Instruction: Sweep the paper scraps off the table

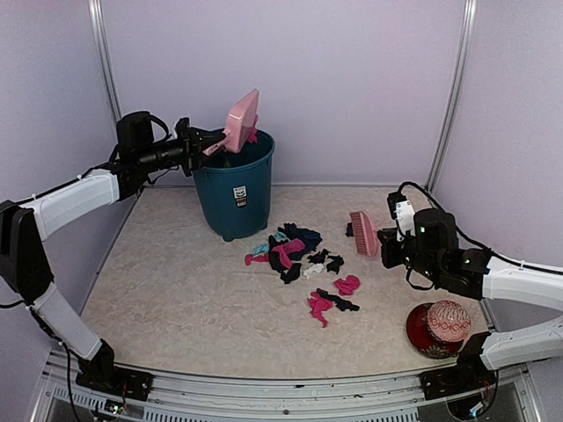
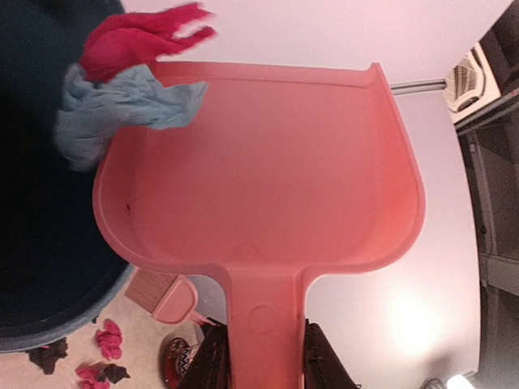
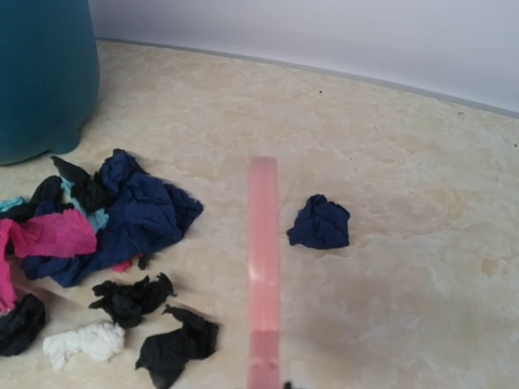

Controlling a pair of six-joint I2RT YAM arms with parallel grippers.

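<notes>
— Steel edging [image 1: 264, 387] ran along the near side of the table [image 1: 176, 299], a beige marbled top closed in by plain pale walls [image 1: 308, 70].

— And the containers?

— Biggest was the teal bin [image 1: 233, 198], standing at the back left. Its inside was too dark to read. Above its rim the left claw [image 1: 195, 146] was clamped on the handle of the pink dustpan [image 2: 268, 178]. That was tipped steeply, with two scraps [image 2: 130, 89], one red and one light blue, at its lip over the bin.

— Anything else holding something?

— Only a red dish [image 1: 418, 338] at the near right, with a patterned ball [image 1: 449, 321] in it.

— The other claw?

— The right claw [image 1: 387, 239] was closed on the pink brush [image 1: 362, 233], just right of the mess. The paper scraps [image 1: 299, 259] lay in a loose heap mid-table in front of the bin, and one navy scrap [image 3: 320, 223] sat apart from them.
</notes>
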